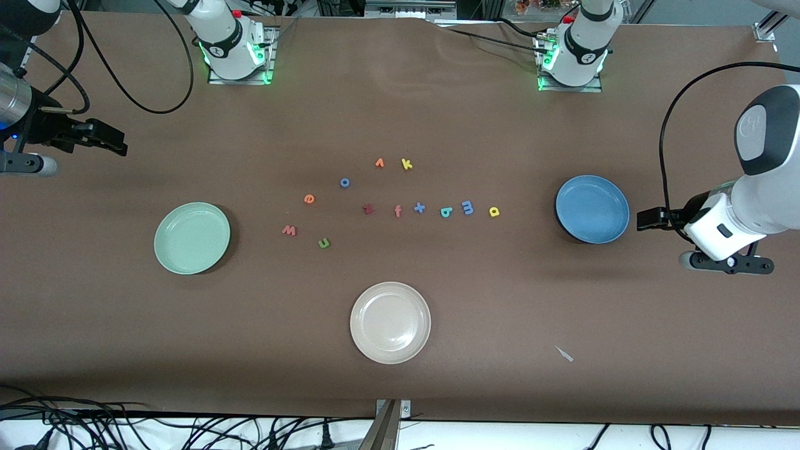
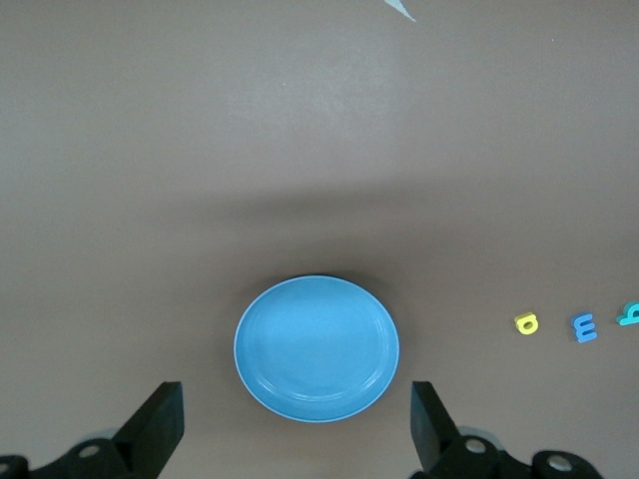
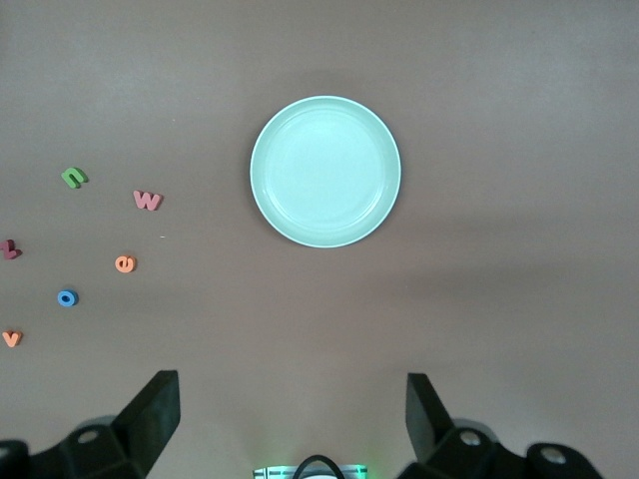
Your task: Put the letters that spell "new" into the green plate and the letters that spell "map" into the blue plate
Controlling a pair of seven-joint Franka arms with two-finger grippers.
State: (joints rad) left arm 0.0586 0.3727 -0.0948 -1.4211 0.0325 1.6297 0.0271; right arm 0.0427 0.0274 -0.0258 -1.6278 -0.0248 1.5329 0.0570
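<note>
Cropping hides most of each arm in the front view, and each wrist view shows only the dark fingertips of its own released, empty gripper. The left gripper (image 1: 647,219) hangs at the left arm's end of the worktop beside the blue plate (image 1: 592,209), and the right gripper (image 1: 115,145) hangs at the right arm's end.

Only the front view shows the cream-white plate (image 1: 390,322) near the camera-side edge.

Mid-table lie the salmon "w" (image 1: 289,230), olive "n" (image 1: 324,243) and orange "e" (image 1: 309,199), near the green plate (image 1: 192,238). The teal "p" (image 1: 445,212), blue "m" (image 1: 467,207) and yellow "a" (image 1: 494,212) sit in a row toward the blue plate, beside the blue "x" (image 1: 419,208), orange "f" (image 1: 397,211) and dark red "z" (image 1: 369,209).
</note>
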